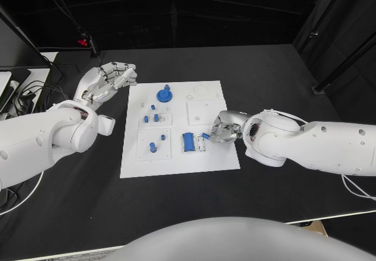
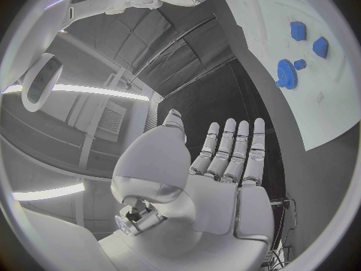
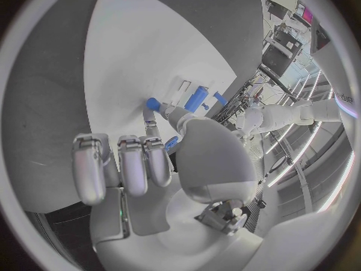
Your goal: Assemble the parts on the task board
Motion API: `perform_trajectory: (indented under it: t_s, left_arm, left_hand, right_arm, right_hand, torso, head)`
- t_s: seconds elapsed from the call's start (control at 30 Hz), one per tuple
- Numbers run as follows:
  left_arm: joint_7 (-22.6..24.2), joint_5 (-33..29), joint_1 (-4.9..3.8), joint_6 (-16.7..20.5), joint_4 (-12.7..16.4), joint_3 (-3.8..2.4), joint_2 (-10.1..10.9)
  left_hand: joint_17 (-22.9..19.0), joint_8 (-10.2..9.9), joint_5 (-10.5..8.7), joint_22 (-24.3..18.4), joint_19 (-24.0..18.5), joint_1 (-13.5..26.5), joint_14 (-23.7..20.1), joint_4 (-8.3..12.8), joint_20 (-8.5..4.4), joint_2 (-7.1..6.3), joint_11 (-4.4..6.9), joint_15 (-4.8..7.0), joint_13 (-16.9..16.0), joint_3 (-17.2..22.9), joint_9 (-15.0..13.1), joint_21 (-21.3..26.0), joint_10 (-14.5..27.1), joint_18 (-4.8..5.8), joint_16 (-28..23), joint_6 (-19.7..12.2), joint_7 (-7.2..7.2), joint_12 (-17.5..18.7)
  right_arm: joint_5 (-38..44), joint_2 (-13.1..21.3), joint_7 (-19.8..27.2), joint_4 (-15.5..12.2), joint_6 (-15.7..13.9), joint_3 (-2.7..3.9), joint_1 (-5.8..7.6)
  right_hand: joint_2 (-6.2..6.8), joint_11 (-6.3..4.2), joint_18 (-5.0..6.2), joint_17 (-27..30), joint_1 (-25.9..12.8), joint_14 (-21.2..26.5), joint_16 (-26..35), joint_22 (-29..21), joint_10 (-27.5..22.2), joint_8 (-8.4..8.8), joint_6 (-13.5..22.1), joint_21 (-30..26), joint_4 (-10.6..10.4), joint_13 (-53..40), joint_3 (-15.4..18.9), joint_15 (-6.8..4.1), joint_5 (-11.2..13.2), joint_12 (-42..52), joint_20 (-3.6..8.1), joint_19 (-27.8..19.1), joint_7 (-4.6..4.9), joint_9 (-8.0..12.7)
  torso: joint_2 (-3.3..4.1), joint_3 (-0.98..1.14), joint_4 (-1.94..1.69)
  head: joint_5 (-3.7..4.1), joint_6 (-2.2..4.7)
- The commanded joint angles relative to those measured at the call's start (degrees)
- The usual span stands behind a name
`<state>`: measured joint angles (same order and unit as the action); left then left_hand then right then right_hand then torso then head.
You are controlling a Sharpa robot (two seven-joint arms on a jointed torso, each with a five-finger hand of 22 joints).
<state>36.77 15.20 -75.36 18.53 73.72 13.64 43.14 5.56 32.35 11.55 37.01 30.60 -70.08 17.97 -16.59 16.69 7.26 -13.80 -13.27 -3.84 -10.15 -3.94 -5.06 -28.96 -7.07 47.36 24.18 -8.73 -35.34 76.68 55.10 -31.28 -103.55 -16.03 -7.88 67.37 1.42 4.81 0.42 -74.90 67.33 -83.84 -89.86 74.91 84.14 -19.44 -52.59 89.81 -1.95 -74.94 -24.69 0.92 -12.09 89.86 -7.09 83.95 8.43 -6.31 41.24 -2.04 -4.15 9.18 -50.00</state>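
The white task board (image 1: pixel 176 160) lies mid-table. On it are a blue gear (image 1: pixel 164 95), a blue block (image 1: pixel 189 142) and small blue parts (image 1: pixel 152 117). My right hand (image 1: pixel 223 128) hovers low over the board's right side, fingers curled. In the right wrist view a small blue part (image 3: pixel 171 142) sits pinched between thumb and finger, and another blue piece (image 3: pixel 153 104) lies at a fingertip beside the blue block (image 3: pixel 196 98). My left hand (image 1: pixel 110 81) is off the board's far left corner, fingers apart and empty. The left wrist view shows its palm (image 2: pixel 218 174), the board (image 2: pixel 301 102) and the gear (image 2: pixel 286 73).
Black table (image 1: pixel 258 70) surrounds the board with free room on all sides. Cables and equipment (image 1: pixel 23 87) lie at the far left edge. A dark stand leg (image 1: pixel 325 81) rises at the far right.
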Motion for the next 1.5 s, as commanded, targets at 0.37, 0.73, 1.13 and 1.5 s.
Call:
perform_trajectory:
  t_s: [0.37,0.73,1.13,1.5]
  left_arm:
    - [0.2,-0.2,-0.07,-0.6,0.1,-0.06,0.0]
    - [0.2,-0.2,-0.06,-0.6,0.2,-0.06,0.1]
    - [0.2,-0.2,-0.05,-0.6,0.2,-0.06,0.1]
    - [0.2,-0.2,-0.04,-0.7,0.2,-0.06,0.1]
  left_hand:
    - [0.0,0.2,0.16,0.0,0.0,0.0,0.1,-0.1,-0.13,0.40,-0.16,-0.05,0.1,-0.3,0.0,-0.3,0.3,0.28,0.4,-0.4,-7.63,-0.2]
    - [-0.1,0.3,0.19,-0.1,0.0,-0.1,0.1,-0.1,-0.13,0.49,-0.15,-0.05,0.1,-0.4,0.0,-0.3,0.3,0.28,0.4,-0.4,-7.63,-0.3]
    - [-0.4,0.4,0.20,-0.1,-0.1,-0.2,0.1,-0.1,-0.13,0.61,-0.09,-0.01,0.0,-0.6,0.0,-0.3,-0.2,0.26,0.6,-0.5,-7.59,-0.7]
    - [-0.4,0.4,0.21,-0.1,-0.1,-0.2,0.1,-0.1,-0.13,0.63,-0.09,-0.01,0.0,-0.6,0.1,-0.3,-0.2,0.26,0.6,-0.5,-7.59,-0.7]
  right_arm:
    - [8.5,-0.1,-4.4,-0.9,5.4,-0.02,0.04]
    - [11.8,-1.2,-5.5,-0.3,7.9,-0.03,0.01]
    - [16.7,-2.0,-7.0,0.0,10.1,-0.05,-0.09]
    - [18.4,-2.8,-8.4,0.5,12.2,-0.06,-0.23]
  right_hand:
    - [0.21,-0.23,-0.42,-15.1,-0.2,-6.2,-0.1,15.1,5.9,0.42,-0.4,0.2,0.2,-15.1,0.5,0.05,0.4,0.1,-0.12,6.0,0.05,0.1]
    - [0.67,-0.28,-0.42,-15.1,0.0,-6.2,-0.1,15.1,5.9,0.81,-0.6,0.2,0.3,-15.1,1.3,0.04,0.9,0.1,-0.13,6.0,0.00,0.1]
    - [1.52,-0.76,-0.42,-15.1,-0.3,-6.2,-0.1,15.1,5.9,1.02,-1.1,0.2,0.0,-15.1,3.5,-0.33,1.0,0.1,0.11,6.0,-0.60,-0.1]
    - [1.95,-1.02,-0.42,-15.1,-2.4,-6.2,-0.1,15.1,5.9,1.01,-0.3,0.2,-1.5,-15.1,6.0,-0.60,0.9,0.1,0.40,6.0,-0.87,-0.4]
  torso:
    - [0.01,0.00,-0.02]
    - [0.05,0.01,-0.04]
    - [0.03,0.00,-0.03]
    - [0.01,0.00,-0.02]
  head:
    - [0.11,0.00]
    - [0.13,0.00]
    - [0.26,0.00]
    - [0.29,0.00]
